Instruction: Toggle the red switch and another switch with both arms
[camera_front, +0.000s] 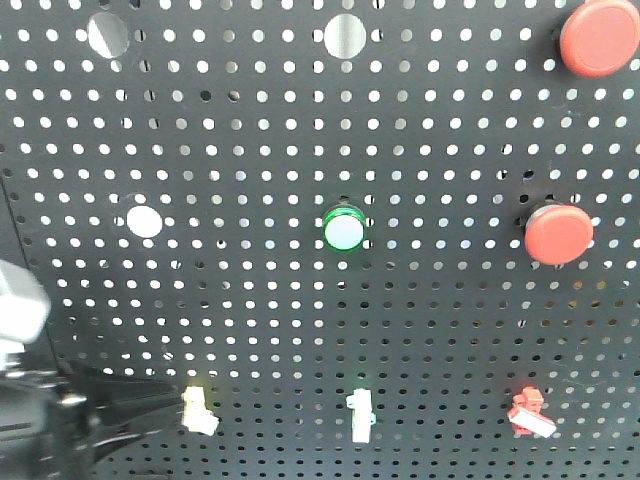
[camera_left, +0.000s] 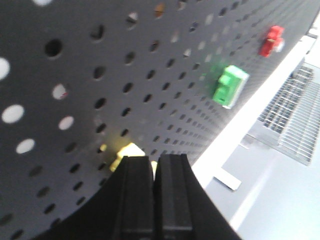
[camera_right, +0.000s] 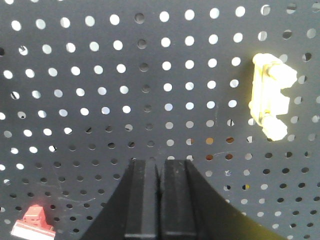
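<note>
A dark board (camera_front: 250, 330) full of small holes is seen in all three views. Three small switches are fixed in a row along its bottom. The yellow switch (camera_front: 198, 408) is on the left, a green switch (camera_front: 360, 415) is in the middle and the red switch (camera_front: 530, 412) is on the right. Two round red buttons (camera_front: 558, 232) are fixed higher up on the right. A round green light (camera_front: 344, 232) is lit in the middle of the board.

The left end effector (camera_front: 172, 398) is held near the board at the lower left, with its dark tip right at the yellow switch. In the left wrist view its two fingers (camera_left: 137, 190) are pressed together and nothing is held between them. The yellow switch (camera_left: 127, 151) is seen just past their tips. Whether it is touched cannot be told. The green switch (camera_left: 230, 85) and the red switch (camera_left: 271, 41) are seen farther along the board, above a white ledge (camera_left: 250, 120).

The right end effector (camera_right: 160, 162) is seen only in the right wrist view. Its fingers (camera_right: 142, 200) are also pressed together, and nothing is held. It is pointed at a bare part of the board. The red switch (camera_right: 34, 222) is seen in the lower left corner of that view, apart from the fingertips. A pale yellow part (camera_right: 270, 95) is fixed to the board up on the right.
</note>
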